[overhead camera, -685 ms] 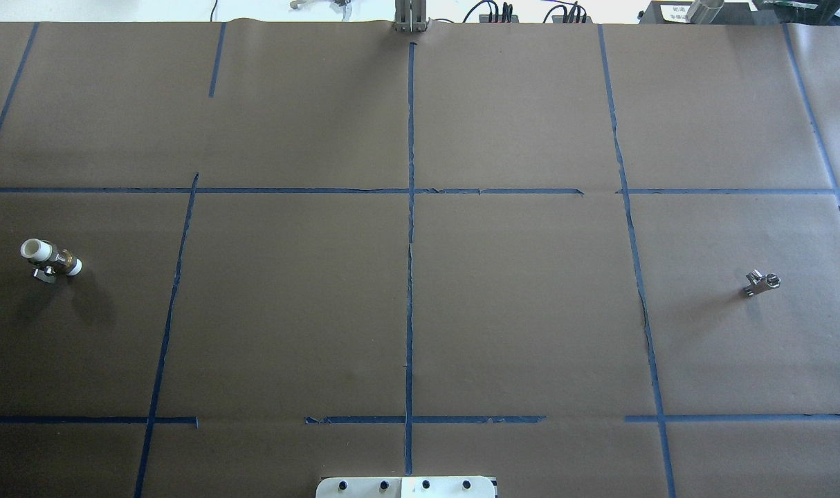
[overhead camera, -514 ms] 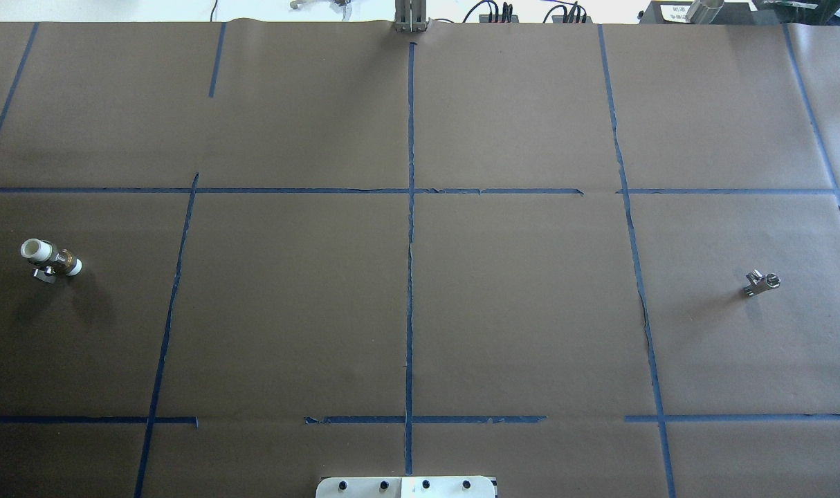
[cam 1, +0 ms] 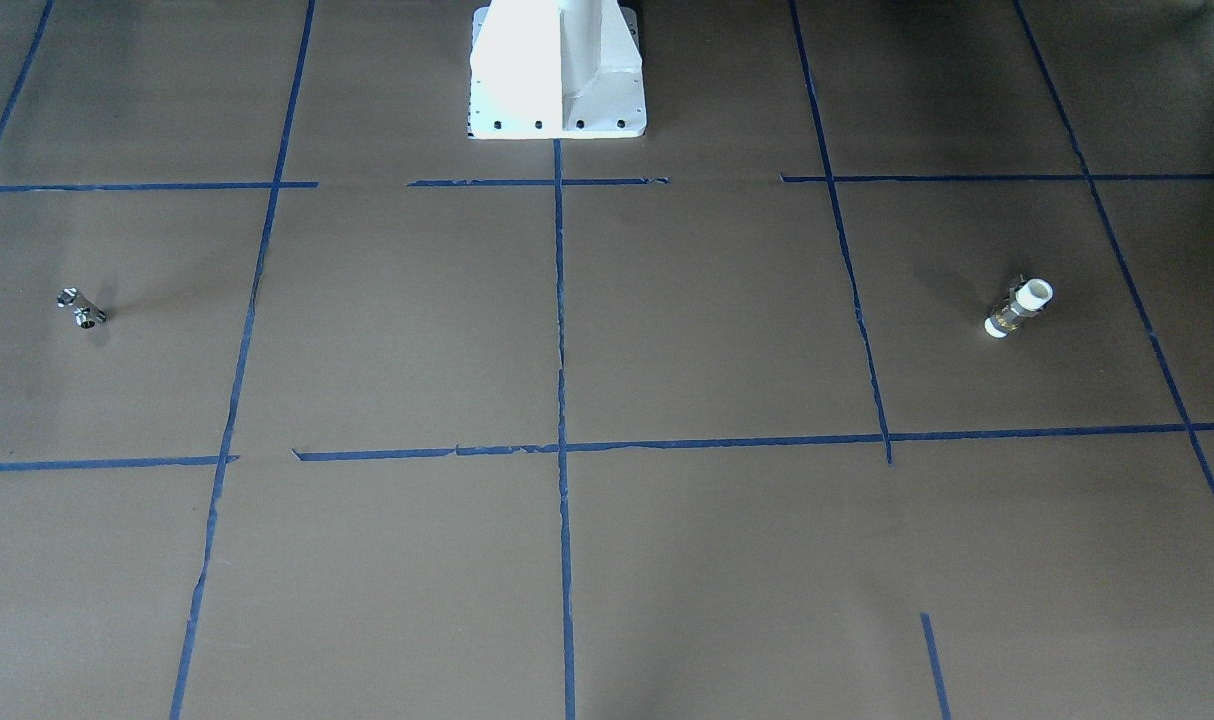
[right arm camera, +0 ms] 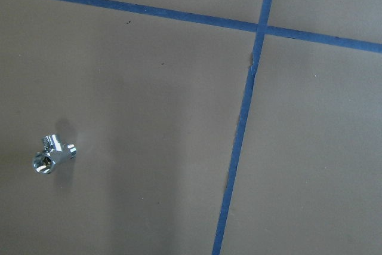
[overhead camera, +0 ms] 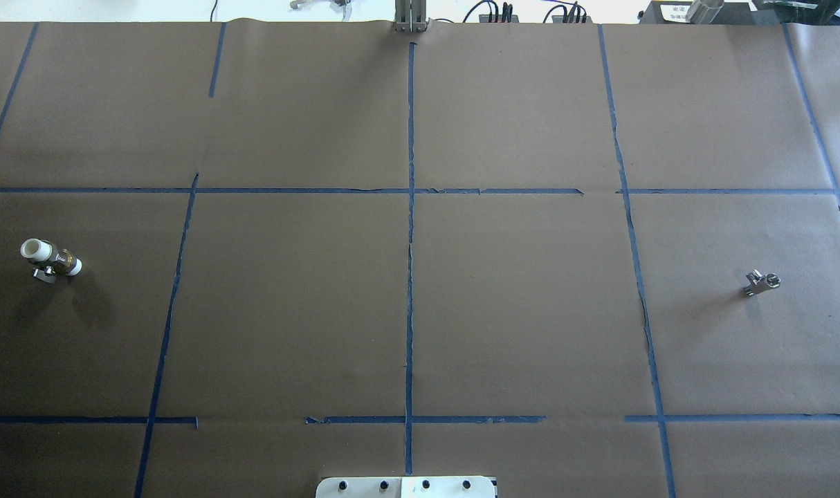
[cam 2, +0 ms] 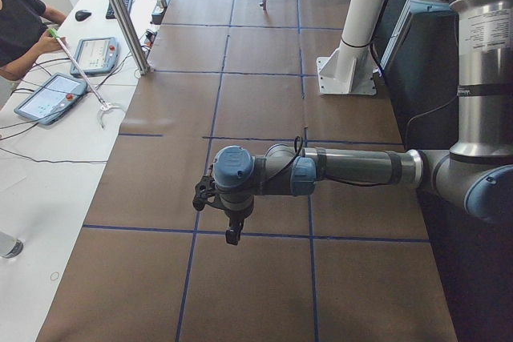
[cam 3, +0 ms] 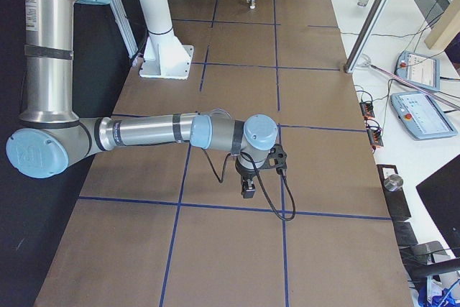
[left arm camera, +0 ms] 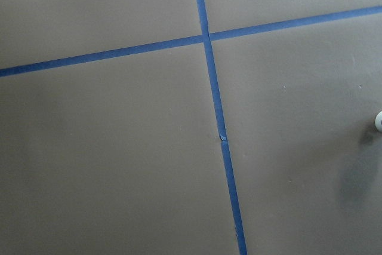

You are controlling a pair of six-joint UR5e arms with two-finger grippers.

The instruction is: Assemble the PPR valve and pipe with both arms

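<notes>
on the brown paper-covered table (overhead camera: 517, 311), marked into squares by blue tape lines (overhead camera: 410, 277), the ppr valve (overhead camera: 50, 257) stands upright on its end far out on the robot's left, its wider white end turned up. the pipe (overhead camera: 761, 283) lies far out on the robot's right, well apart from the valve, with the middle tape line between them. the right wrist camera has the pipe low in its left half, resting on bare paper. the left arm (cam 2: 353, 167) reaches out level over the table, and the left gripper (cam 2: 231, 234) points down above the paper near a tape crossing, holding nothing. the right arm (cam 3: 144, 133) is stretched out likewise, the right gripper (cam 3: 248, 190) pointing down, also empty. only the side cameras catch them, so i cannot tell whether either pair of fingers is apart or together. the white pedestal base (cam 1: 557, 70) stands at the robot's edge.
</notes>
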